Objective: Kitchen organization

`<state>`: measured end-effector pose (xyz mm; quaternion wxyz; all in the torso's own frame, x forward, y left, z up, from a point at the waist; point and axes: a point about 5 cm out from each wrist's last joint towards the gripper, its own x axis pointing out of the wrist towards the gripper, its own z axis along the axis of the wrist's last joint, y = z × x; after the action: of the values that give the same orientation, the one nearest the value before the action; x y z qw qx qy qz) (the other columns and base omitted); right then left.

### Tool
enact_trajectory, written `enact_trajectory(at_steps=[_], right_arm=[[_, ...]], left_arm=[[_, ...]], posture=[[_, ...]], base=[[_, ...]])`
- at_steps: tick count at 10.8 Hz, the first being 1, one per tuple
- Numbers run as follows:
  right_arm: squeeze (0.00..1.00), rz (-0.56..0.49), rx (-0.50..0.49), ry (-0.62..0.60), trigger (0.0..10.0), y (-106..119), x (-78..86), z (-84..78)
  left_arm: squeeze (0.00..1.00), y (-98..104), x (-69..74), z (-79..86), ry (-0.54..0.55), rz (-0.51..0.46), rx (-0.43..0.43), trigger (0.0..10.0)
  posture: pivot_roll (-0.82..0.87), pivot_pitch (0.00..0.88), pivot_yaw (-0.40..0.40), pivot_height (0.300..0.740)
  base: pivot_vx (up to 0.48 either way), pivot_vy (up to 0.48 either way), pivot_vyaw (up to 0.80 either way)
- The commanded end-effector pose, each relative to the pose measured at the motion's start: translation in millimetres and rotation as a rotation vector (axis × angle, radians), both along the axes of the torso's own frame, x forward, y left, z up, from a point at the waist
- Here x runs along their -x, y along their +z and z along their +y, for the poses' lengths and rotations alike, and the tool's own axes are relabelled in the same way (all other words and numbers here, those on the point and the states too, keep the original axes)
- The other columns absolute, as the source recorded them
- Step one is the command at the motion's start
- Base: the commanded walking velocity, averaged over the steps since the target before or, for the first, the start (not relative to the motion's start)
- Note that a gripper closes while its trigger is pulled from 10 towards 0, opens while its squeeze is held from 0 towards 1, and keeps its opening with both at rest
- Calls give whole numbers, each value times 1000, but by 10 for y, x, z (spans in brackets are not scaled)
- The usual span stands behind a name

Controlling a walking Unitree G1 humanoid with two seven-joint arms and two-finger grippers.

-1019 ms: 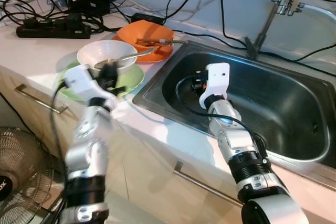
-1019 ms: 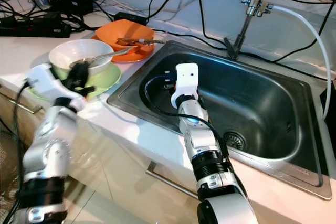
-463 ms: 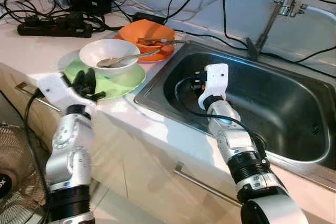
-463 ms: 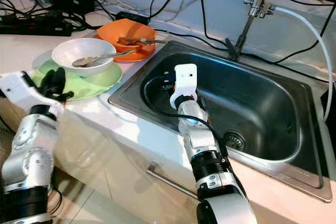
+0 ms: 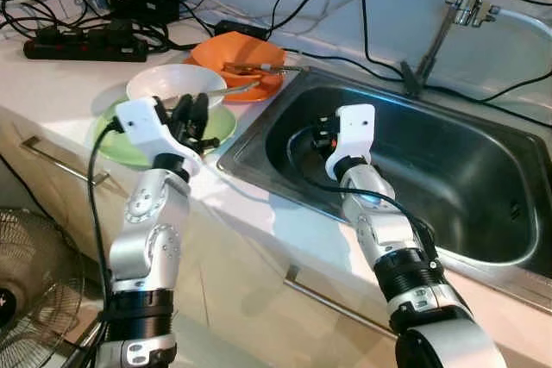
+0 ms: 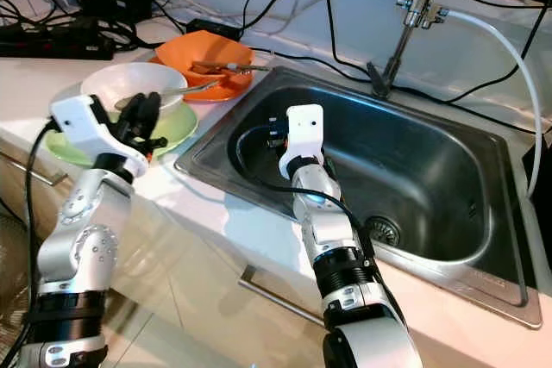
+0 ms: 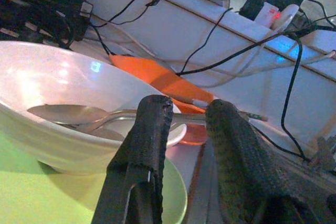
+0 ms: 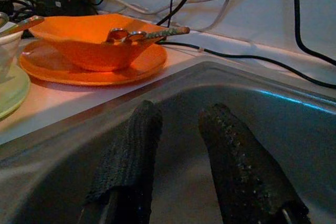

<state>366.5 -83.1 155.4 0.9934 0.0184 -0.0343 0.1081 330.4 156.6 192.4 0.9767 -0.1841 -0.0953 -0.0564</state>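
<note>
A white bowl point(image 5: 177, 89) holding a spoon point(image 5: 210, 92) sits on a green plate point(image 5: 217, 124) at upper left, with an orange bowl point(image 5: 239, 55) on its orange plate point(image 5: 264, 86) just behind. The left gripper point(image 5: 193, 116), fingers narrowly parted and holding nothing, hovers at the white bowl's near rim. The right gripper point(image 8: 178, 142), also slightly parted and empty, hangs over the steel sink point(image 5: 483, 170) at centre.

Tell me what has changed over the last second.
The left gripper pulled back from the white bowl to the counter's front edge, then came forward again to the bowl's near rim, fingers open and holding nothing. The right gripper stayed above the sink; bowl, spoon and orange dishes stayed put.
</note>
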Motion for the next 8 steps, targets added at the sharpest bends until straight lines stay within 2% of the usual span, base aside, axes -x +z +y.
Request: enact_trajectory(at_steps=[1,3,8], right_arm=[[0,-22,-5,-10,10000,69,-29,-23],[0,-25,-6,-13,10000,74,-28,-32],[0,-23,-6,-10,10000,75,-34,-27]], left_arm=[[0,-18,-67,-14,-14,9,14,10000],[0,-37,-102,38,1,22,54,10000],[0,-41,23,307,110,18,55,10000]], posture=[[236,4,-81,740],[232,5,-78,740],[250,6,-88,740]], base=[[0,0,0],[0,0,0],[0,0,0]])
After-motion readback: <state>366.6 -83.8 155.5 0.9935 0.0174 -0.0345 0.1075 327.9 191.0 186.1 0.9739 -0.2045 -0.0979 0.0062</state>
